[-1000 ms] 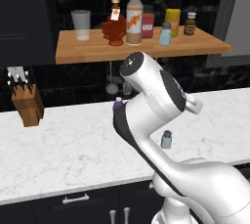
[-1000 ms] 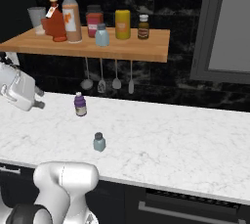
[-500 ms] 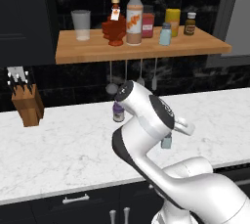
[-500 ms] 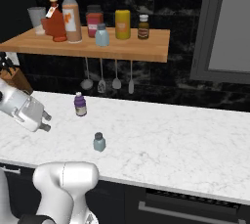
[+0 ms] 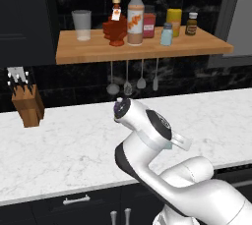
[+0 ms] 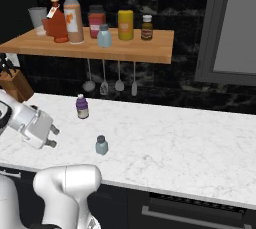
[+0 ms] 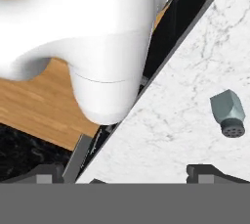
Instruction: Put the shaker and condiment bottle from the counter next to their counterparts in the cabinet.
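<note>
The pale blue shaker (image 6: 101, 145) with its grey cap stands upright on the white marble counter (image 6: 175, 143). My gripper (image 6: 50, 137) hangs low over the counter a short way to its left, open and holding nothing. In the hand view the shaker (image 7: 228, 113) lies right of the line between my fingertips, gripper (image 7: 128, 171) open. The red-brown condiment bottle (image 6: 57, 20) stands on the wooden cabinet shelf (image 6: 150, 48), beside the tall orange-labelled bottle (image 6: 73, 13). A second pale blue shaker (image 6: 104, 36) stands on the shelf further right.
A small purple bottle (image 6: 82, 107) stands on the counter behind the shaker. A knife block (image 5: 27, 101) sits at the counter's left. The shelf also carries a glass (image 5: 81, 24), a red jar (image 5: 149, 22), a yellow jar (image 5: 173, 22) and a small brown bottle (image 5: 192, 22). Utensils (image 6: 104, 78) hang below.
The arm has folded down, and the gripper has sunk and moved right, closer to the shaker on the counter. It stayed open. Nothing on the counter or shelf moved.
</note>
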